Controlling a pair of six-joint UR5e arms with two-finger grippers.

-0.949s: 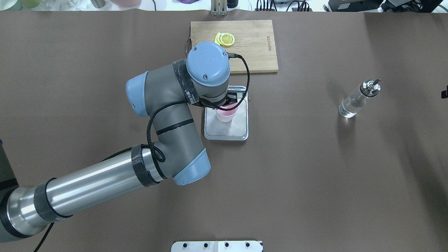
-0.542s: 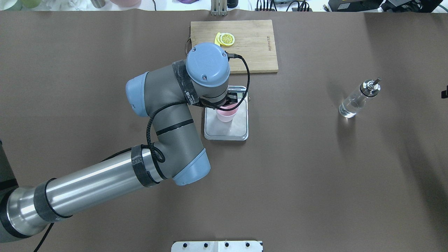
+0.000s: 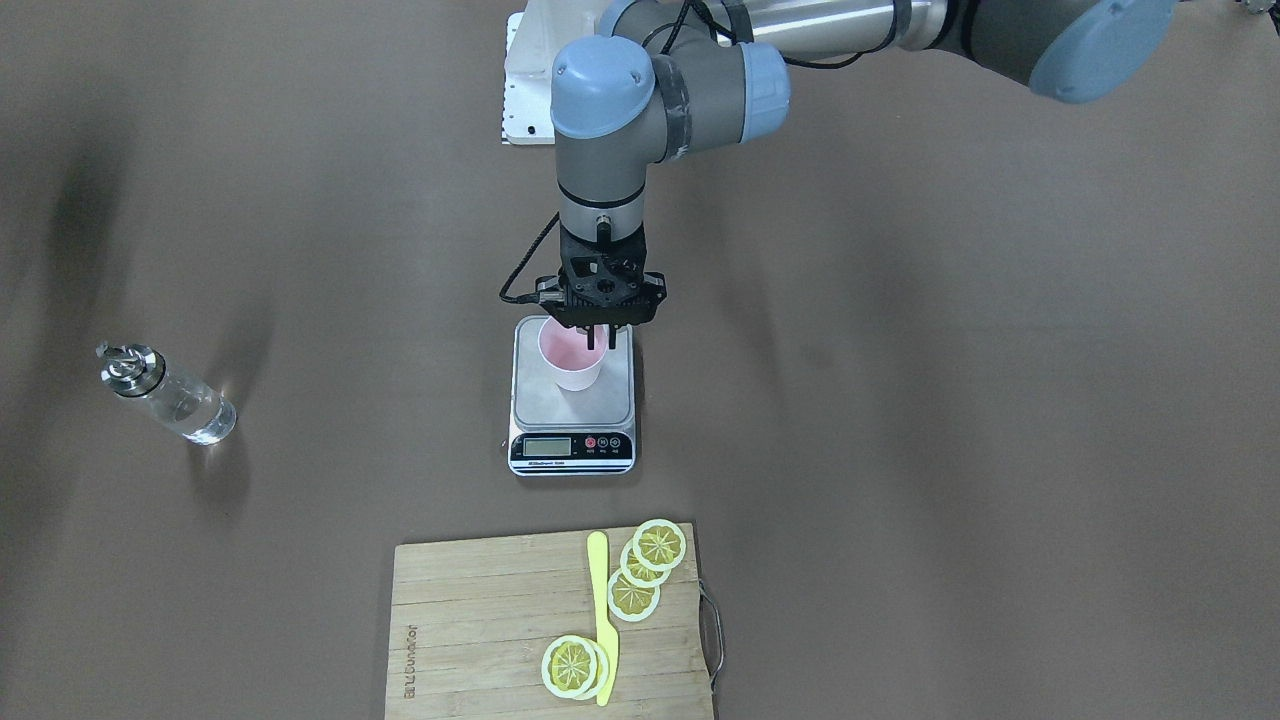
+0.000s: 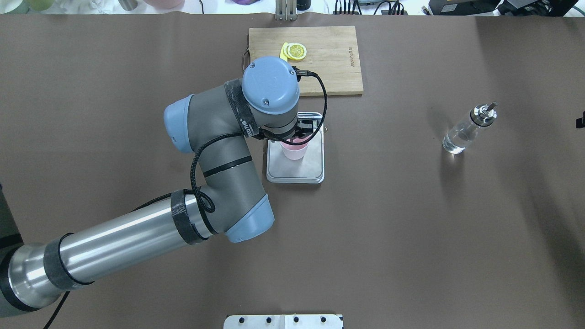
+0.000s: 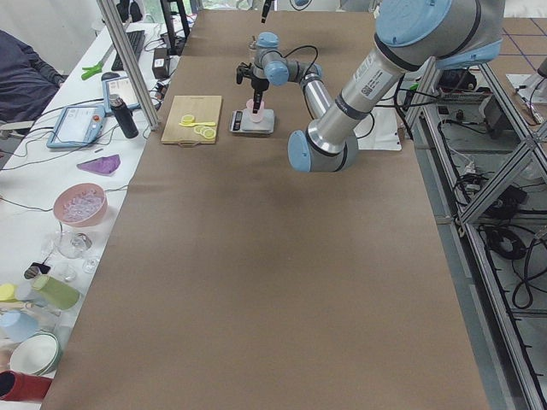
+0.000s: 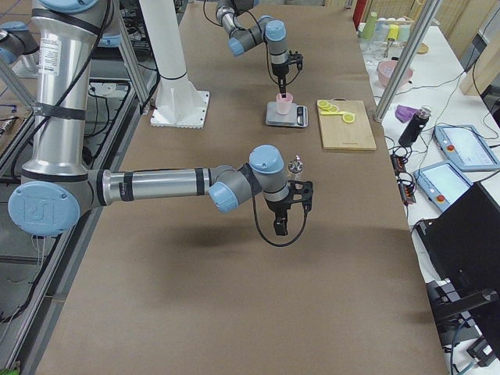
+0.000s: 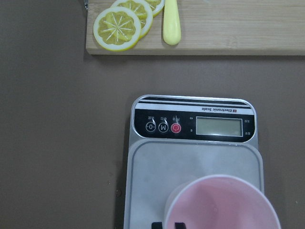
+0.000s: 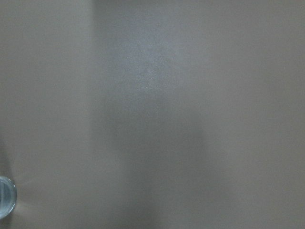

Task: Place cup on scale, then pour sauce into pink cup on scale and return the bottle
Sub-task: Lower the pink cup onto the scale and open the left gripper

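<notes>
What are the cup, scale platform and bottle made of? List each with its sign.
The pink cup: probably plastic, matte and opaque. The scale platform: metal, likely steel, dull silver sheen. The bottle: seemingly clear glass, see-through with glints; its cap: shiny polished metal.

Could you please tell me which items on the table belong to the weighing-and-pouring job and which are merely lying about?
Job: cup, scale, bottle.
Lying about: cutting board, lemon slices, yellow knife.
</notes>
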